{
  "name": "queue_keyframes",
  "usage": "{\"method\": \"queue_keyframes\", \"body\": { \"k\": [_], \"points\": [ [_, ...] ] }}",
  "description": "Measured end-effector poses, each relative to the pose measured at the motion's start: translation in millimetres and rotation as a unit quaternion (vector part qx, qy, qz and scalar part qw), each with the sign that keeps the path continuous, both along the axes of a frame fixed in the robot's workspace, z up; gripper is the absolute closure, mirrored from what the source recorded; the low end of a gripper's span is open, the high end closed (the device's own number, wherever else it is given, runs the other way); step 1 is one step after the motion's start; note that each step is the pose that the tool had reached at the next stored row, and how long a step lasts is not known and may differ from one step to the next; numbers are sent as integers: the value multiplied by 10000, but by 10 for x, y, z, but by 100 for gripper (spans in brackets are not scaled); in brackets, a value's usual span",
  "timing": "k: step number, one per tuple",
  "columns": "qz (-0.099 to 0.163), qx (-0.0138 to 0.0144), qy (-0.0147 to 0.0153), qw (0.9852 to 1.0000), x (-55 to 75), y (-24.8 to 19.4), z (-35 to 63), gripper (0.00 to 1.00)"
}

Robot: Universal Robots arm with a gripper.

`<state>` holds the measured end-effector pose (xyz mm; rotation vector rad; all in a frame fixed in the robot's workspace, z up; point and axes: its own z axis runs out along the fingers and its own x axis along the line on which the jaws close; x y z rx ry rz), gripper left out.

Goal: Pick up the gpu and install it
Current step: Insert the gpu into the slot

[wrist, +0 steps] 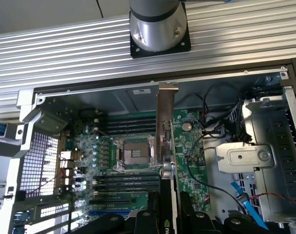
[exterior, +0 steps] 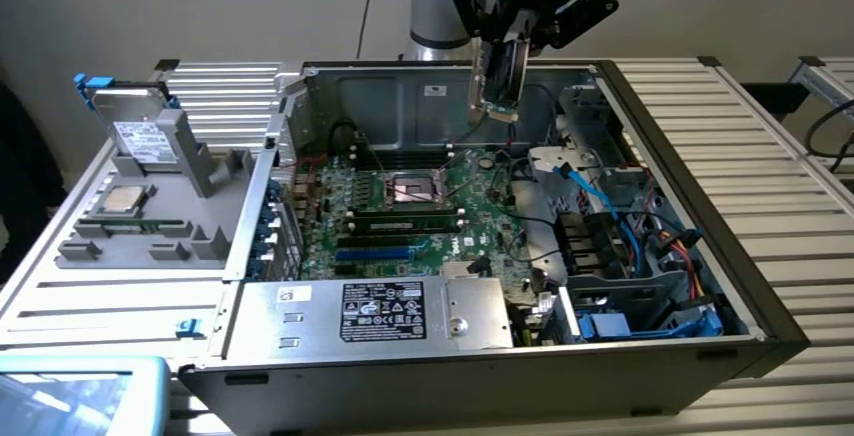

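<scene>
Jaws clamp the gpu (wrist: 166, 134) upright above the motherboard (wrist: 187, 144); loose cables (wrist: 218, 117) lie beside.

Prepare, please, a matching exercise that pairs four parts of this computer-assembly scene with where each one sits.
Things:
1. gpu
2. motherboard
3. hard drive
4. power supply

Places:
A. upright in the grey holder outside the case
B. gripped by the claw above the open case
C. flat in the bottom of the case
D. silver labelled box at the case edge nearest the exterior camera

Pairs: 1-B; 2-C; 3-A; 4-D
</scene>
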<state>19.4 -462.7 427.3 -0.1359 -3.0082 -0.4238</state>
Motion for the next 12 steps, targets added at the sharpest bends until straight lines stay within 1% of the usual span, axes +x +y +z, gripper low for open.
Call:
{"method": "queue_keyframes", "body": {
  "k": [2, 3, 5, 7, 8, 9, 10, 12],
  "points": [
    [15, 3, 0, 10000, -1, 0, -3, 71],
    [84, 26, 0, 10000, -1, 0, -5, 71],
    [247, 115, 0, 9996, -2, 0, -9, 71],
    [411, 195, -1, 9990, -2, 0, -14, 71],
    [497, 227, 0, 9985, -2, 0, -16, 71],
    [587, 252, 1, 9980, -2, 0, -18, 71],
    [680, 258, 3, 9974, -1, 1, -21, 71],
    [858, 258, 7, 9960, -2, 0, -25, 71]
  ]
}}
